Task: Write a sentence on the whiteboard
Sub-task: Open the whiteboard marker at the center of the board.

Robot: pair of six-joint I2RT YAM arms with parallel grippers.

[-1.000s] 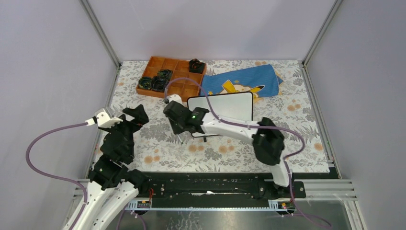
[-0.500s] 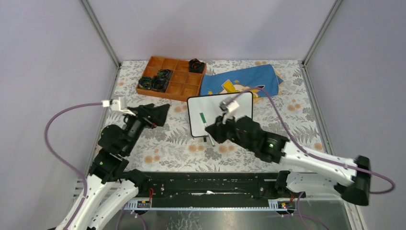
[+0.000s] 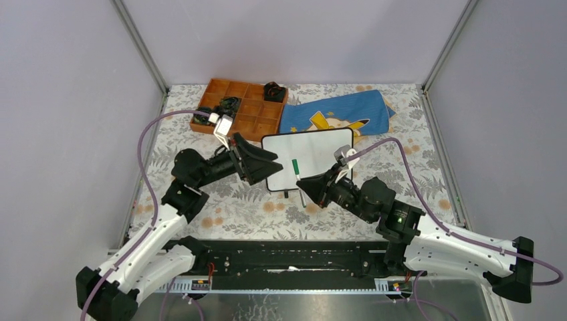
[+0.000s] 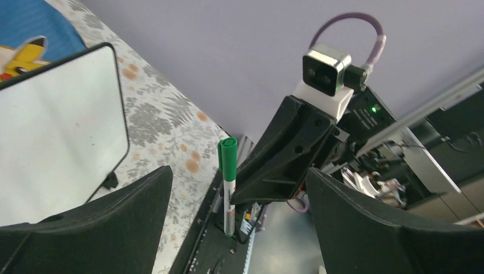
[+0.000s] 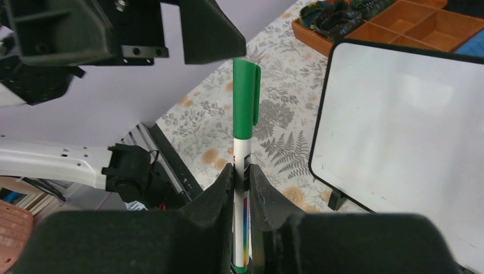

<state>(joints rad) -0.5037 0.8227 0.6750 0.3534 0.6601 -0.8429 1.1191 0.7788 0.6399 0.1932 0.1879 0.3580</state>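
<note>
The whiteboard (image 3: 321,150) stands mid-table on its black feet, and its face is blank; no green sentence shows on it. It also shows in the left wrist view (image 4: 57,125) and the right wrist view (image 5: 399,120). My right gripper (image 3: 302,184) is shut on a capped white marker with a green cap (image 3: 295,166), held upright in front of the board's left part (image 5: 243,108). My left gripper (image 3: 273,164) is open and empty, its jaws facing the marker (image 4: 227,177) from the left without touching it.
An orange compartment tray (image 3: 257,127) with dark coiled items stands at the back left. A blue cloth with yellow cartoon print (image 3: 337,114) lies behind the board. The floral mat (image 3: 414,167) covers the table. The black rail (image 3: 294,257) runs along the near edge.
My left arm has swung right from the table's left side to the board, jaws open toward the marker. My right arm has moved right and up, still holding the marker.
</note>
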